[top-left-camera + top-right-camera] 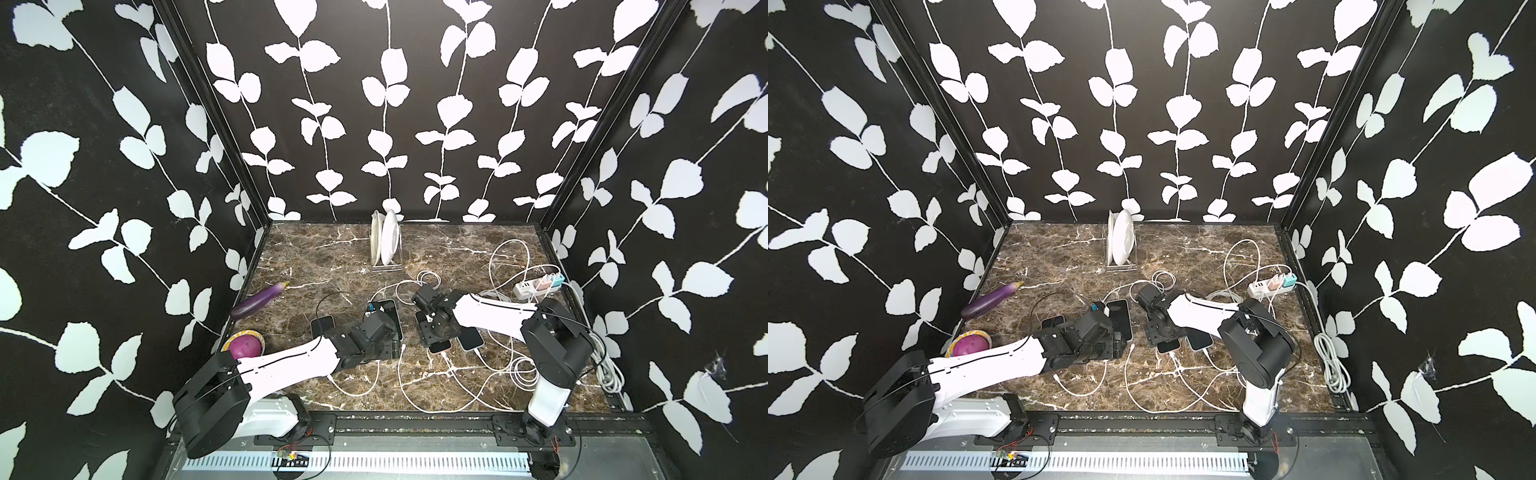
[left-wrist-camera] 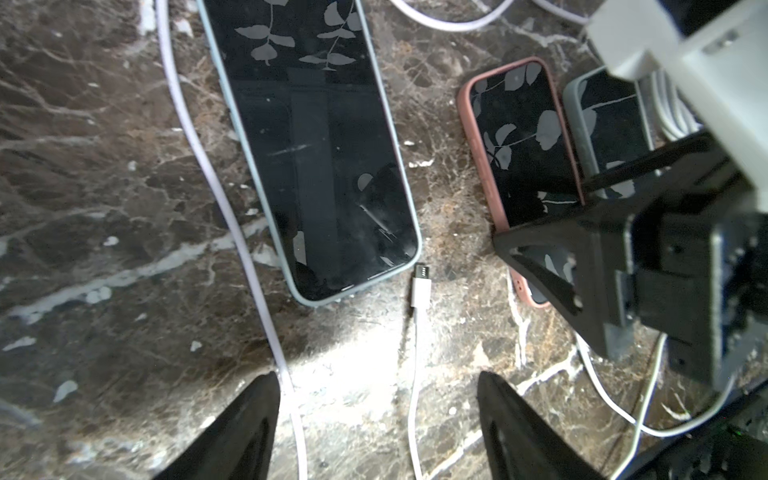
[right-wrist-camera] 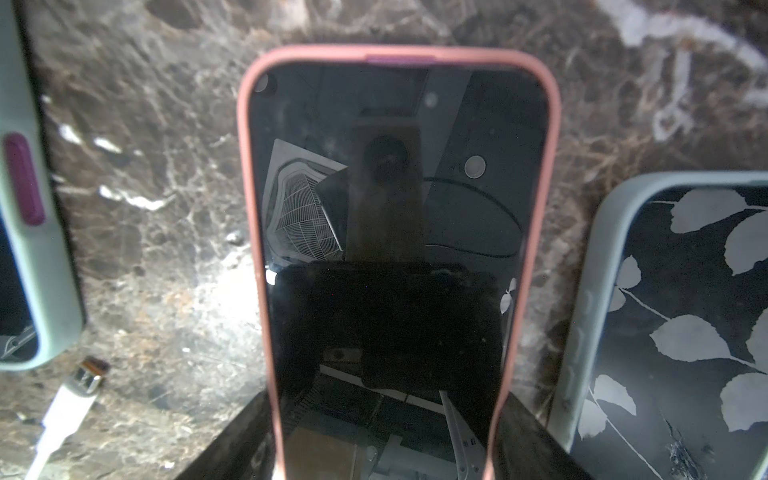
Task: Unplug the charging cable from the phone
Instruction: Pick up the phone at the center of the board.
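So the white charging cable (image 2: pixel 419 291) is out of the phone. Its plug lies flat on the marble tabletop (image 2: pixel 104 208), just off the bottom corner of the big pale-cased phone (image 2: pixel 316 145), close but not touching as far as I can see. That phone lies face up with a dark screen, roughly mid-table. The left gripper (image 2: pixel 376 374) hovers low over the cable with its jaws spread wide and nothing in them, and the cable runs right down the gap between the two black fingers (image 2: pixel 249 428). A second, lilac cable (image 2: pixel 216 199) snakes along the phone's other long side and passes right by one finger. The right gripper (image 3: pixel 384 399) is down on a pink-cased phone (image 3: pixel 386 208) with its fingers flush against both long edges, so it looks clamped on it. The pink one sits face up between the pale phone and a grey-cased phone (image 3: pixel 685 332). Can't tell if anything's plugged into it, since the gripper hides its bottom end. Both top views also show an eggplant (image 1: pixel 259 300) on the left arm's side, white plates in a rack (image 1: pixel 386 243) at the back, and a power strip (image 1: pixel 538 284) on the right arm's side with cables looping off it.
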Robot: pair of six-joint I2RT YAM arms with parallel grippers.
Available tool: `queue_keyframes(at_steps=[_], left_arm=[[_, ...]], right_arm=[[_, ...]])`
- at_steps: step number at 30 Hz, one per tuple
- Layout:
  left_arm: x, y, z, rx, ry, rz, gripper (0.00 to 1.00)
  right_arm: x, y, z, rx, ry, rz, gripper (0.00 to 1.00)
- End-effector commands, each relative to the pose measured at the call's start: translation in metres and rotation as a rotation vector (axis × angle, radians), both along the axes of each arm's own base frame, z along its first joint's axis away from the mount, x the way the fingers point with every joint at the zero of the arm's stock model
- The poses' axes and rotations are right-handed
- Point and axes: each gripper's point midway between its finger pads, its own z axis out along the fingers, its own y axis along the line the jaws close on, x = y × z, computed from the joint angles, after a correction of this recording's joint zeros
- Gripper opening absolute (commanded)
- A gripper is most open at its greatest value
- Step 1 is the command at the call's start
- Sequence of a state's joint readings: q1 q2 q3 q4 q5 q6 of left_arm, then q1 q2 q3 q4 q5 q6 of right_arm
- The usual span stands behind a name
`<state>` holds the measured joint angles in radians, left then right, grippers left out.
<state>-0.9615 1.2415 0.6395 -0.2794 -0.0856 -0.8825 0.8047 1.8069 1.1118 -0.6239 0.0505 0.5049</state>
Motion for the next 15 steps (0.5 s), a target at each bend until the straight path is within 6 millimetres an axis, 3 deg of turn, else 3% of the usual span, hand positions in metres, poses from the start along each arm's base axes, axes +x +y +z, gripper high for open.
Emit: queue_keyframes(at_steps=[1,9,15], left_arm=[[-0.004,-0.001,0.008,-0.048,-0.02,-0.002,0.77],[-0.01,-0.011,0.015,-0.134,-0.049,-0.026,0.74],[-0.011,-0.018,0.021,-0.218,-0.092,-0.017,0.69]], right_arm=[[-0.016,-0.016,-0.028,-0.085,0.063,-0.01,0.47],[-0.018,-0.004,-0.006,0.037,0.003,-0.003,0.02],[-0.016,0.004,0.021,0.146,-0.089,-0.021,0.0]])
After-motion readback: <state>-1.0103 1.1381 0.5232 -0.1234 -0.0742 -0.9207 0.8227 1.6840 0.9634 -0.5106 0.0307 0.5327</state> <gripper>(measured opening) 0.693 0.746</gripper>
